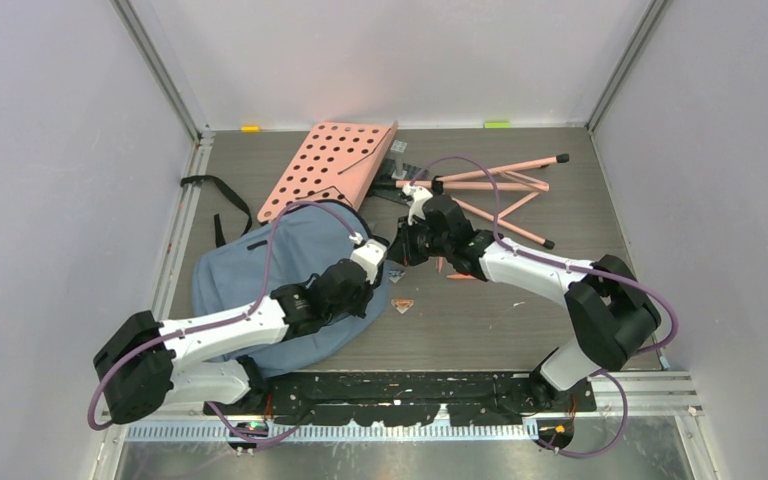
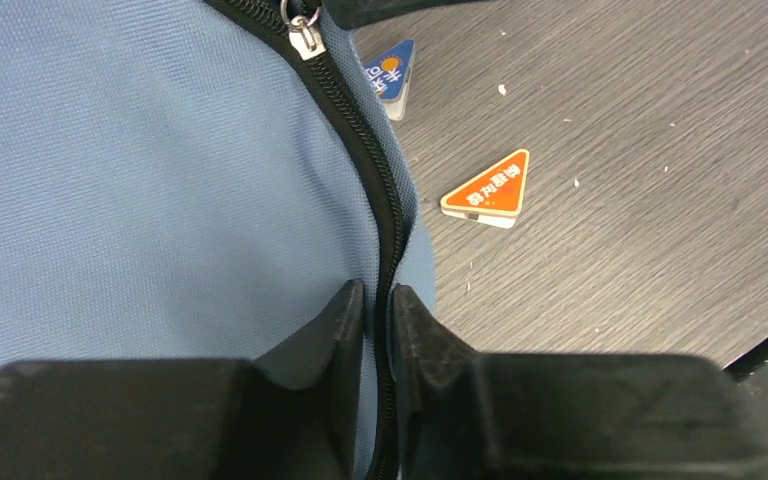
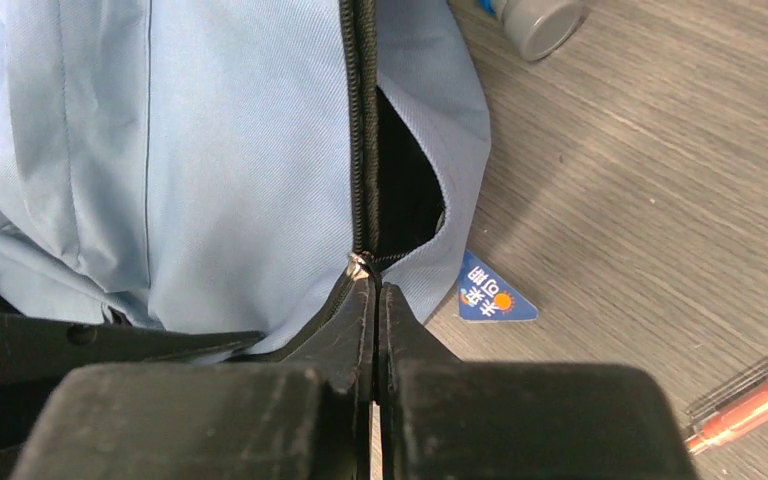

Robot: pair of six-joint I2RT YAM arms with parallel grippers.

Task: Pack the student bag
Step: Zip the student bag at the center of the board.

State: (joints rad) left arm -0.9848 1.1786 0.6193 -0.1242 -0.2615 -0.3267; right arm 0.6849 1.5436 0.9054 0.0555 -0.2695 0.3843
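Observation:
The blue-grey student bag (image 1: 260,275) lies on the left of the table, its black zipper partly open with a dark gap (image 3: 405,190). My left gripper (image 1: 372,256) is at the bag's right edge; in the left wrist view it (image 2: 378,292) is shut on the bag's zipper seam (image 2: 385,200). My right gripper (image 1: 398,250) meets it from the right; in the right wrist view it (image 3: 374,285) is shut on the metal zipper pull (image 3: 359,264), which also shows in the left wrist view (image 2: 305,35).
A pink perforated board (image 1: 330,165) and pink stand legs (image 1: 500,185) lie at the back. An orange triangle tag (image 2: 488,188), a blue triangle tag (image 3: 495,295), a red pen (image 3: 750,405) and a grey cylinder (image 3: 545,20) lie on the table beside the bag.

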